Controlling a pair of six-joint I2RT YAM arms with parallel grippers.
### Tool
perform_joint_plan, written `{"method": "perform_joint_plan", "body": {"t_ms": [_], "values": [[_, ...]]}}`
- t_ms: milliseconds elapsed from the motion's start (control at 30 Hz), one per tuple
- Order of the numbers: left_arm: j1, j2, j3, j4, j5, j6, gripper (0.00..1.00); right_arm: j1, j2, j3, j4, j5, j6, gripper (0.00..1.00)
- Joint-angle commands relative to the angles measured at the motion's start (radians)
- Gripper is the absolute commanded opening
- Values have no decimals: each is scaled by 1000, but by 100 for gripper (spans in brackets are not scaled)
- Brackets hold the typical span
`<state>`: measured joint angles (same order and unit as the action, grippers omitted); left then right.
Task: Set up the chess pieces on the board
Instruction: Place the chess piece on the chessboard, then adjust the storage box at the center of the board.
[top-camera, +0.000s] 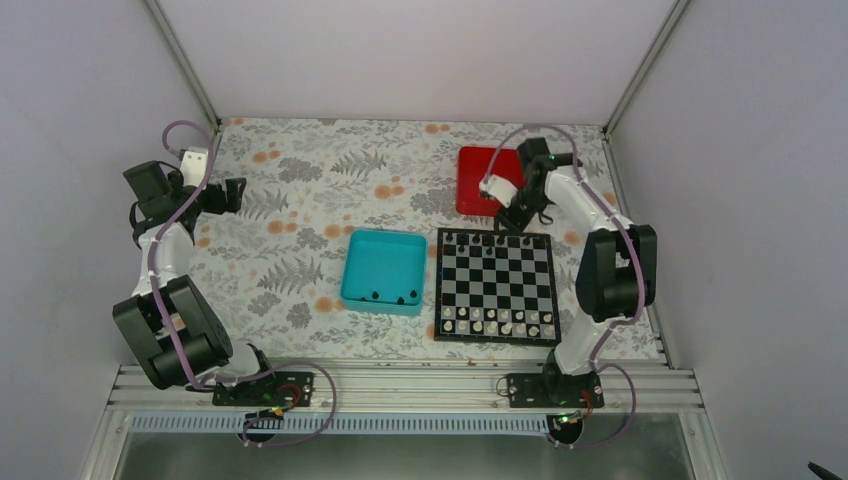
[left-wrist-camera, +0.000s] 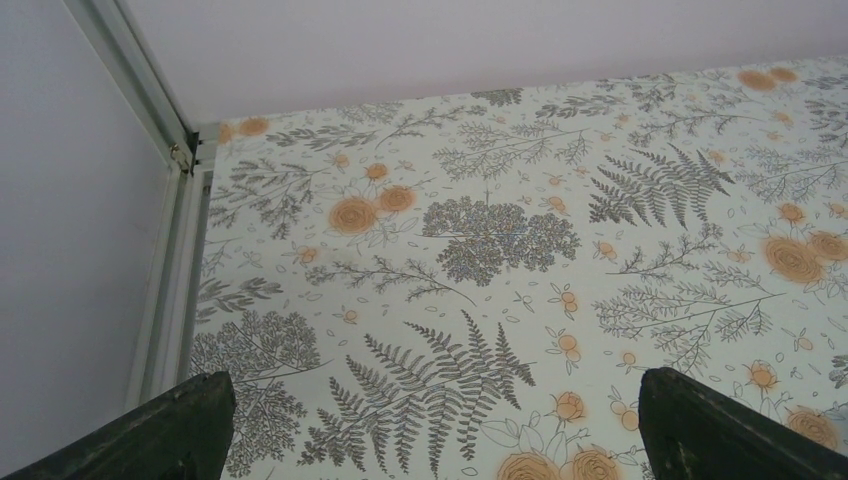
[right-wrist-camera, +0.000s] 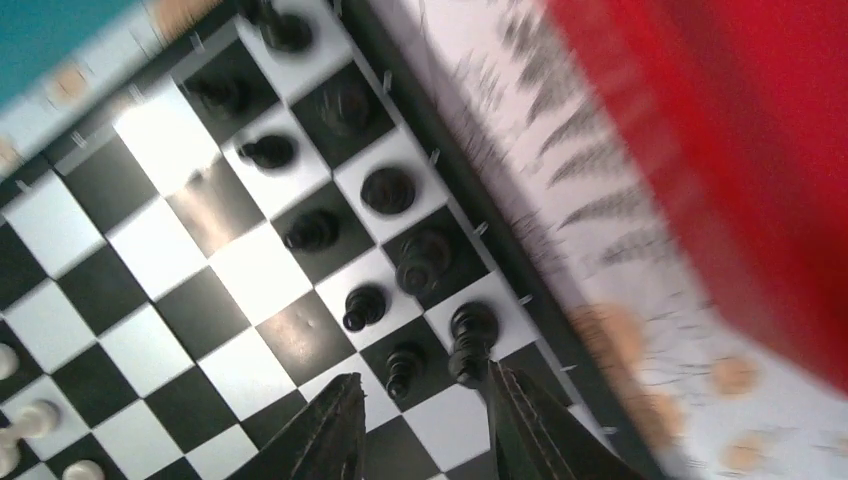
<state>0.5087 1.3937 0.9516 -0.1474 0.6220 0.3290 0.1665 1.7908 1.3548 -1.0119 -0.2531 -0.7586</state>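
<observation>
overhead, the board (top-camera: 497, 290) is seen lying right of centre on the flowered surface (top-camera: 300, 180). its left edge is set just beside the teal tray (top-camera: 380, 260), and its far edge is near the red tray (top-camera: 475, 175). black pieces (top-camera: 497, 241) are ranged along the board's far end and white pieces (top-camera: 498, 322) along its near end. a few more black pieces are seen against the teal tray's near wall.

the right hand (top-camera: 517, 225) is poised over the board's far edge. its fingers (right-wrist-camera: 325, 435) are parted and nothing is pinched. a tall black piece is seen just beside one fingertip and a smaller one in the gap, untouched.

the left hand (top-camera: 238, 194) is placed well apart from the board, near the left wall. it is spread wide above bare surface, and open room is seen ahead of it.
</observation>
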Motion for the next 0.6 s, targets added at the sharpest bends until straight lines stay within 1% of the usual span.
{"method": "perform_joint_plan", "body": {"t_ms": [0, 100, 200, 300, 367, 400, 467, 500, 567], "values": [[4, -15, 9, 7, 37, 9, 100, 61, -79, 191, -144, -41, -9, 35], [4, -18, 8, 8, 43, 8, 100, 134, -61, 324, -189, -39, -1, 38], [5, -21, 17, 3, 62, 13, 100, 212, -19, 440, -180, -6, 13, 40], [-13, -21, 47, -32, 94, 54, 100, 266, 37, 524, -180, 3, 21, 44], [-55, -19, 90, -81, 100, 100, 100, 283, 63, 552, -170, 1, 28, 44], [-85, -15, 121, -115, 99, 150, 100, 286, 66, 556, -161, -4, 32, 44], [-171, 6, 192, -203, 74, 222, 99, 285, 59, 548, -135, -6, 39, 49], [-215, 20, 231, -246, 62, 266, 94, 286, 50, 537, -125, -8, 39, 52], [-326, 57, 319, -354, 44, 346, 78, 283, 26, 505, -102, -4, 39, 56]]}}
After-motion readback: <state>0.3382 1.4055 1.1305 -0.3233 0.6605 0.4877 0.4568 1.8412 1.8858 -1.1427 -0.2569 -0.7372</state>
